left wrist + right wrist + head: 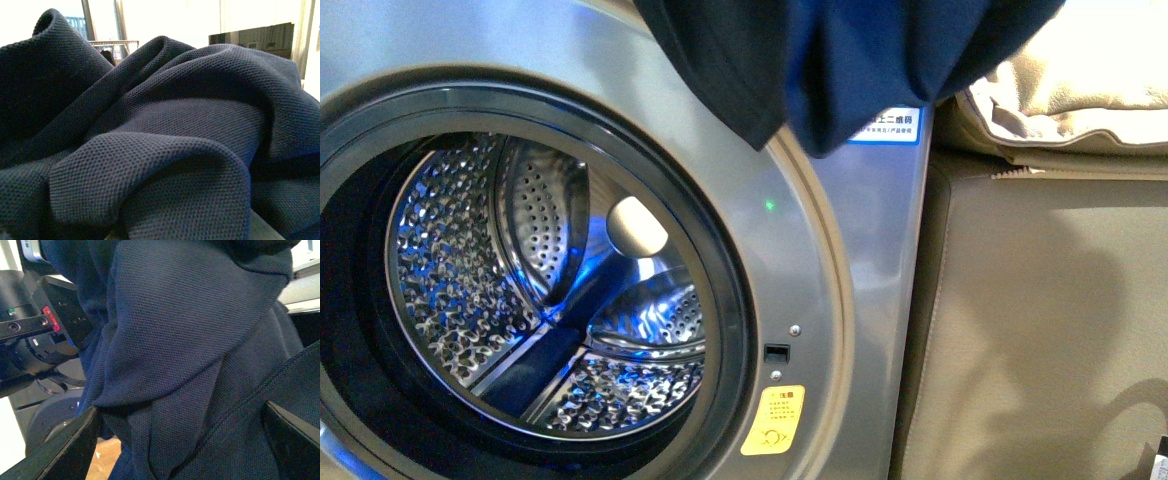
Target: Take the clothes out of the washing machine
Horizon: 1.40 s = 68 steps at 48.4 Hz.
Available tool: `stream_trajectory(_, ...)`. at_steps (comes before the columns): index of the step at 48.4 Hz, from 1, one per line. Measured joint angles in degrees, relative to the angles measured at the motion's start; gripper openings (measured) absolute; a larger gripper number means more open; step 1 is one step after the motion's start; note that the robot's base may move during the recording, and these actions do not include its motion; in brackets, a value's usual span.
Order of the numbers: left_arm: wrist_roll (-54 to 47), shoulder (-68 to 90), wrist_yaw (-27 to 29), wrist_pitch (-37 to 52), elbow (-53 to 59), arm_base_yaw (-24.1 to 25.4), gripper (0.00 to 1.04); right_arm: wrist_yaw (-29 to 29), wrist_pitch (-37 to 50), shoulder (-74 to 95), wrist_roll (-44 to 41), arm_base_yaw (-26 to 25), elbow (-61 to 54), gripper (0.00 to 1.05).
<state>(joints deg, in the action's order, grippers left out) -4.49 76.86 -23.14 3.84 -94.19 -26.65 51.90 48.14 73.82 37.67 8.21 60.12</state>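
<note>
Clothes (pixel 740 50) hung above washing machine (pixel 860 300); right fingers (pixel 65 450) spread wide, left fingers' hold not discernible, so they might slip down.

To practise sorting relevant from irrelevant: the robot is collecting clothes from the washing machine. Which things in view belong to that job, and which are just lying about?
Belongs to the job:
- navy clothes, hanging in front of the machine's upper edge
- washing machine
- its drum, which looks empty

Just lying about:
- beige cushion
- beige upholstered panel beside the machine
</note>
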Motion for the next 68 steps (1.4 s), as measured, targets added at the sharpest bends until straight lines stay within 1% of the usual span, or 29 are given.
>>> stream_trajectory(8,0.02,0.0,0.02,0.0,0.0,0.02,0.15,-1.22,5.9,0.02,5.6,3.54,-0.09,0.97)
stream_trajectory(15,0.02,0.0,0.0,0.0,0.0,0.0,0.15,-1.18,9.9,-0.74,9.42,4.42,-1.31,0.97)
stream_trajectory(22,0.02,0.0,0.0,0.0,0.0,0.0,0.15,-1.36,7.87,-1.57,9.42,5.07,-1.6,0.97)
stream_trajectory(29,0.0,0.0,0.0,0.0,0.0,0.0,0.15,-3.06,2.51,-1.75,5.92,6.01,-1.14,0.97)
stream_trajectory(33,0.0,0.0,0.02,0.0,0.0,0.0,0.15,-6.01,-3.19,-1.4,1.31,6.78,0.48,0.97)
stream_trajectory(36,0.0,0.0,0.09,0.0,0.0,0.02,0.15,-9.4,-8.17,-0.83,-3.63,7.5,2.43,0.97)
stream_trajectory(39,0.02,0.0,0.15,0.0,0.0,0.02,0.15,-12.35,-11.19,-0.11,-7.13,8.15,4.02,0.97)
stream_trajectory(47,0.0,0.0,0.2,0.0,0.0,0.02,0.15,-16.15,-15.04,0.79,-14.23,10.29,5.66,0.97)
stream_trajectory(54,0.0,0.0,0.24,-0.02,0.0,0.02,0.15,-18.6,-17.75,1.4,-17.7,11.63,7.04,0.97)
stream_trajectory(56,0.0,0.0,0.28,-0.02,0.0,0.02,0.15,-20.17,-19.39,1.66,-19.43,12.17,7.72,0.97)
stream_trajectory(61,0.0,0.0,0.28,-0.02,0.0,0.02,0.15,-22.88,-19.78,2.19,-21.44,12.76,8.17,0.97)
stream_trajectory(62,0.0,0.0,0.33,-0.02,0.0,0.02,0.15,-24.22,-19.98,2.32,-21.84,12.85,8.39,0.92)
stream_trajectory(65,0.0,0.0,0.39,-0.02,0.0,0.02,0.15,-25.92,-20.37,2.45,-22.34,12.87,8.68,0.82)
stream_trajectory(68,0.0,0.0,0.39,-0.02,0.0,0.02,0.15,-26.45,-20.39,2.49,-22.34,12.81,8.72,0.75)
